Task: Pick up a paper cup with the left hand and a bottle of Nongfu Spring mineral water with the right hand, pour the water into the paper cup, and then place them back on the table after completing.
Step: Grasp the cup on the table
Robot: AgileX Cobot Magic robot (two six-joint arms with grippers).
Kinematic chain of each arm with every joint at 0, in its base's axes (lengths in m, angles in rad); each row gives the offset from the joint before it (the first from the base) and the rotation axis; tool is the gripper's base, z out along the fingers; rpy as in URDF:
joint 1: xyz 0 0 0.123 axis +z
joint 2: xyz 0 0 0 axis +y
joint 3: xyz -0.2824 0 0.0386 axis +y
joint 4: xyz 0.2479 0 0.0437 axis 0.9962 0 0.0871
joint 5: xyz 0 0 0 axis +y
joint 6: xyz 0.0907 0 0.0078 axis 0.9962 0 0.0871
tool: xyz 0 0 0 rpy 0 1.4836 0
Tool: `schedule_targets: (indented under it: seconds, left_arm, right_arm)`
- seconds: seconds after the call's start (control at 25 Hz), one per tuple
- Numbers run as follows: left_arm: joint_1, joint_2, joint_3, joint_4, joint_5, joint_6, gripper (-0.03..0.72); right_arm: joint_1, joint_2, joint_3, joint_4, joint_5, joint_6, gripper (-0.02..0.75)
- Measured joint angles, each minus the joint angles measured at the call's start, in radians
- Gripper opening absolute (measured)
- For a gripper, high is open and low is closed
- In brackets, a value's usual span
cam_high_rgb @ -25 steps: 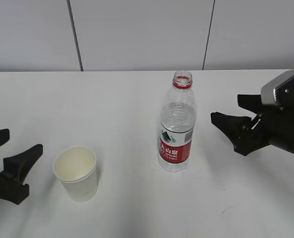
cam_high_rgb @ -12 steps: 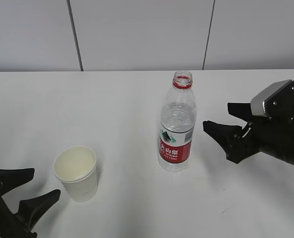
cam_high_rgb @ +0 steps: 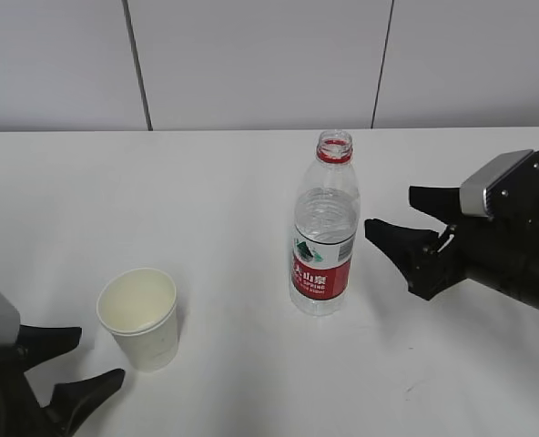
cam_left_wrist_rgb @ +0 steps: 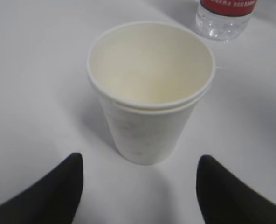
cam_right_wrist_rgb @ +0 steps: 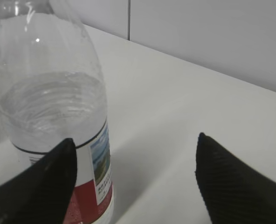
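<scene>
A white paper cup (cam_high_rgb: 140, 319) stands upright and empty on the white table (cam_high_rgb: 206, 200); it fills the middle of the left wrist view (cam_left_wrist_rgb: 149, 91). An uncapped clear bottle (cam_high_rgb: 324, 238) with a red label stands right of it, about half full of clear water (cam_right_wrist_rgb: 51, 105); its base shows in the left wrist view (cam_left_wrist_rgb: 224, 18). My left gripper (cam_high_rgb: 74, 364) is open and empty, low at the front left, just short of the cup. My right gripper (cam_high_rgb: 399, 228) is open and empty, right of the bottle, its near fingertip (cam_right_wrist_rgb: 54, 172) just short of the bottle.
A grey panelled wall (cam_high_rgb: 251, 64) rises behind the table's far edge. Nothing else stands on the tabletop.
My left gripper has moved down toward the front edge and turned to face the cup. My right gripper has moved left, closer to the bottle. Cup and bottle have not moved.
</scene>
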Motion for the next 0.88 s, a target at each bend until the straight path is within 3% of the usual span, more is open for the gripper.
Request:
schedule_targets:
  seconds: [0.28, 0.88]
  left_arm:
    - [0.000, 0.147, -0.109, 0.074, 0.001, 0.001, 0.520]
    - [0.000, 0.157, -0.226, 0.119, 0.000, -0.008, 0.531]
  right_arm:
    - [0.000, 0.019, 0.000, -0.014, -0.042, 0.000, 0.587]
    - [0.000, 0.057, 0.000, -0.017, -0.070, -0.002, 0.587]
